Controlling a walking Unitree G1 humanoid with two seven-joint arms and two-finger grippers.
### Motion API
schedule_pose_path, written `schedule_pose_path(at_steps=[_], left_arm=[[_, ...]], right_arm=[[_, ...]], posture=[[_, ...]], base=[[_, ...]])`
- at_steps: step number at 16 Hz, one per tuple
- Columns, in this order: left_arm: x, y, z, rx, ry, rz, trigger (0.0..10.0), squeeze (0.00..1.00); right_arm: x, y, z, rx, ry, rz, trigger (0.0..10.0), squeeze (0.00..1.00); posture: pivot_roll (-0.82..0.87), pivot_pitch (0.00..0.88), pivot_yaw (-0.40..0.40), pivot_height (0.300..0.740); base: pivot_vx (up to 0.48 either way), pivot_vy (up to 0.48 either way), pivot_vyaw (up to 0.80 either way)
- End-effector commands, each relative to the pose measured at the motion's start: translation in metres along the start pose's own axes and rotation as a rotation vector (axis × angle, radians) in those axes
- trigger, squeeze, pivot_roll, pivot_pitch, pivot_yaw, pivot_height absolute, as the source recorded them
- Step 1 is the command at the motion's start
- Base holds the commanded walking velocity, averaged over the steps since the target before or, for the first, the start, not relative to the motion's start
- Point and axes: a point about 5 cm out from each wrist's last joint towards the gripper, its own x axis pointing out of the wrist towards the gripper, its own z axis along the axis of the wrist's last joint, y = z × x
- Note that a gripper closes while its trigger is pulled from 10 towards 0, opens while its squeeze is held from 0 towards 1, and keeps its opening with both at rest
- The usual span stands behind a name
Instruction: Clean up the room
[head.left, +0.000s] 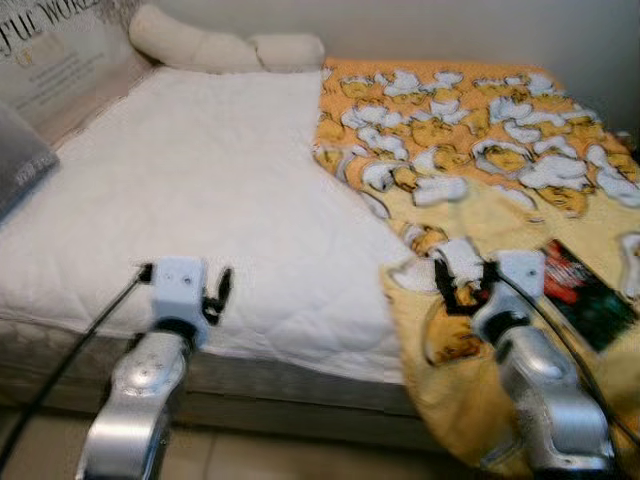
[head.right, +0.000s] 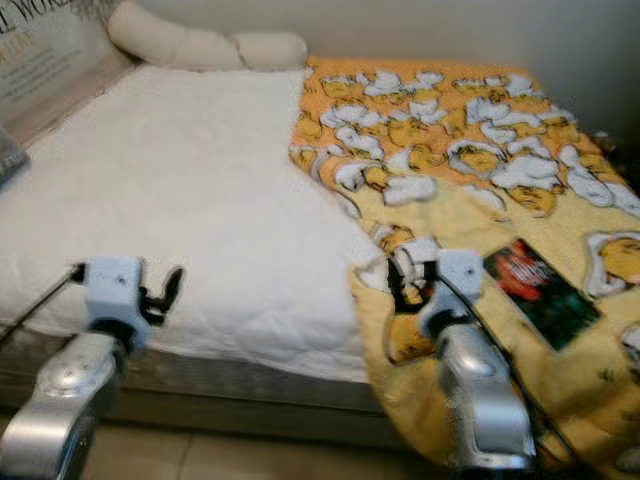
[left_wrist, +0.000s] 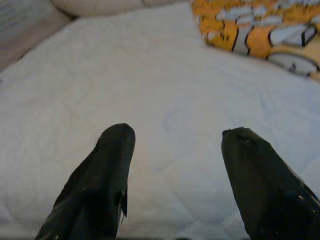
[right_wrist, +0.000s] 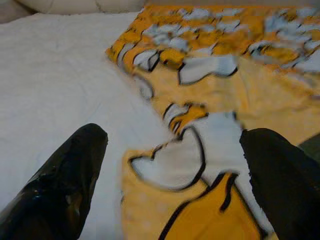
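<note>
Left eye view: your right gripper (head.left: 455, 268), fingers apart, hovers over the yellow blanket (head.left: 470, 160); your left gripper (head.left: 218, 292), fingers apart, over the white mattress (head.left: 200, 180).

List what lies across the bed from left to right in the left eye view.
Grey pillow → white quilted mattress cover → yellow cartoon-print blanket → dark book on that blanket.
</note>
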Motion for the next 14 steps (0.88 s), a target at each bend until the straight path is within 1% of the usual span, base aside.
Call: schedule_pose_path(at_steps=[1, 2, 4, 6, 7, 9, 12, 14], left_arm=[[0.0001, 0.0012, 0.0011, 0.006, -0.006, 0.002, 10.0, 0.0], [0.0004, 0.0015, 0.001, 0.008, -0.006, 0.002, 10.0, 0.0], [0.0019, 0.0002, 0.0033, 0.014, -0.01, 0.0, 10.0, 0.0], [0.0016, -0.0009, 0.0057, 0.014, -0.018, -0.002, 10.0, 0.0], [0.0017, 0.0008, 0.0048, 0.033, -0.017, 0.004, 10.0, 0.0], [0.0021, 0.0025, 0.0032, 0.024, -0.011, 0.002, 10.0, 0.0], [0.0038, 0.0006, -0.0001, 0.052, -0.001, -0.021, 10.0, 0.0], [0.0031, 0.0016, -0.0022, 0.051, 0.002, -0.022, 10.0, 0.0]], right_arm=[[0.0006, -0.0026, 0.0036, -0.019, -0.01, 0.01, 10.0, 0.0], [0.0009, -0.0015, 0.0038, -0.029, -0.009, 0.019, 10.0, 0.0], [0.0019, 0.0015, 0.0055, -0.03, -0.01, 0.054, 10.0, 0.0], [0.0032, 0.0013, 0.0048, -0.023, -0.011, 0.054, 10.0, 0.0], [0.0032, 0.0013, 0.0032, -0.022, -0.007, 0.05, 10.0, 0.0], [0.004, 0.003, 0.0034, -0.015, -0.01, 0.05, 10.0, 0.0], [0.0054, 0.0047, 0.0068, -0.013, -0.02, 0.055, 10.0, 0.0], [0.0051, 0.0055, 0.0057, -0.02, -0.017, 0.059, 10.0, 0.0]], posture=[[-0.08, 0.0, 0.016, 0.74], [-0.08, 0.0, 0.019, 0.74], [-0.07, 0.0, 0.017, 0.74], [-0.07, 0.0, 0.012, 0.74], [-0.07, 0.0, 0.012, 0.74], [-0.08, 0.0, 0.024, 0.74], [-0.09, 0.0, 0.027, 0.74], [-0.1, 0.0, 0.028, 0.74]], base=[[0.0, -0.322, 0.0], [0.0, -0.326, 0.0], [0.0, -0.332, 0.8], [0.0, -0.339, 0.8], [0.0, -0.337, 0.8], [0.0, -0.337, 0.8], [0.0, -0.339, 0.0], [0.0, -0.339, 0.0]])
